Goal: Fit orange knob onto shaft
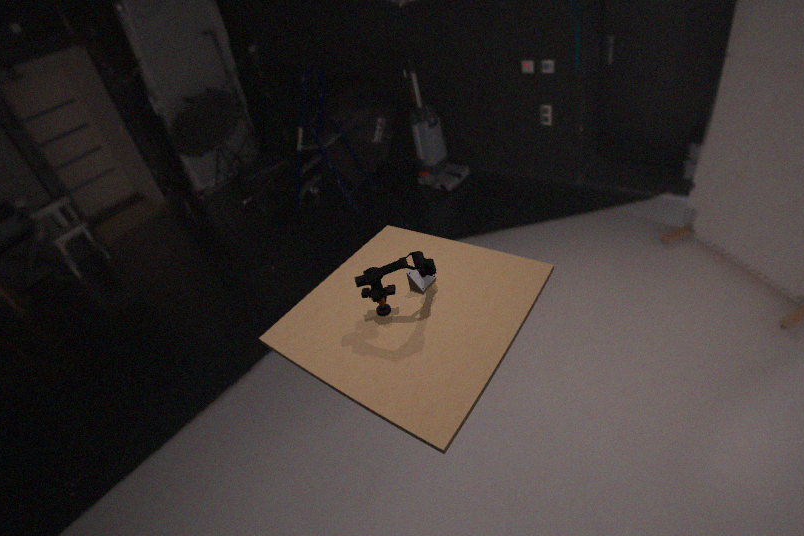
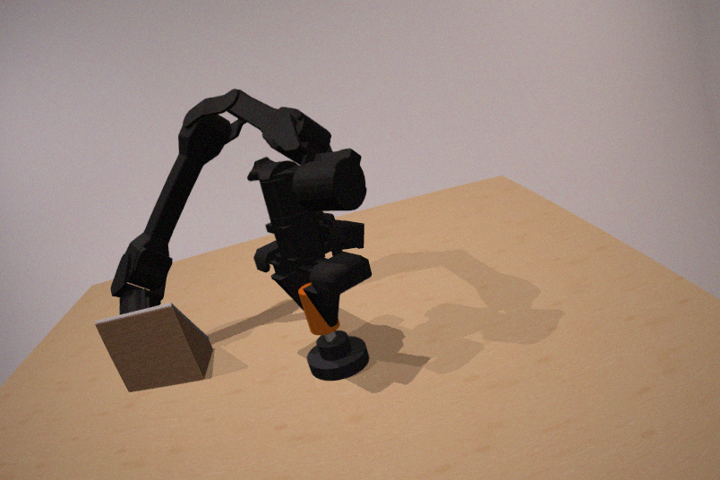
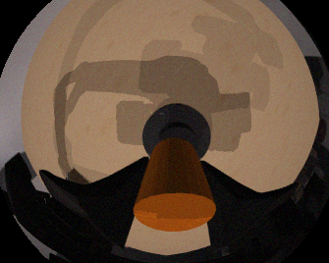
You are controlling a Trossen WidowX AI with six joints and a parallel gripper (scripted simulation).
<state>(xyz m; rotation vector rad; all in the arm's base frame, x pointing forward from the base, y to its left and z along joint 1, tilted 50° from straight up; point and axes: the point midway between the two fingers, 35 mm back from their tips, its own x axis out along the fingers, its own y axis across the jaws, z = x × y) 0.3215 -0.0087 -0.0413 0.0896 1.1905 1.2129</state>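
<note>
An orange knob (image 2: 316, 316) (image 3: 172, 182) is held between the fingers of my gripper (image 2: 320, 308) (image 3: 173, 164), which is shut on it. In the top view the knob (image 1: 383, 301) is a tiny orange patch under the gripper. The dark round pedestal (image 2: 338, 364) (image 3: 177, 115) (image 1: 383, 310) stands directly below. A short length of the silver shaft (image 2: 330, 337) shows between the knob's underside and the pedestal's raised hub. The knob's lower edge is at the shaft's top, clear of the hub. Its hole and the shaft's flat side are hidden.
A wedge-shaped block (image 2: 154, 350) (image 1: 421, 281) stands at the arm's base, to the left of the pedestal in the exterior view. The wooden table top (image 2: 485, 412) (image 1: 454, 378) bears the arm, block and pedestal. Shadows of the arm fall around the pedestal.
</note>
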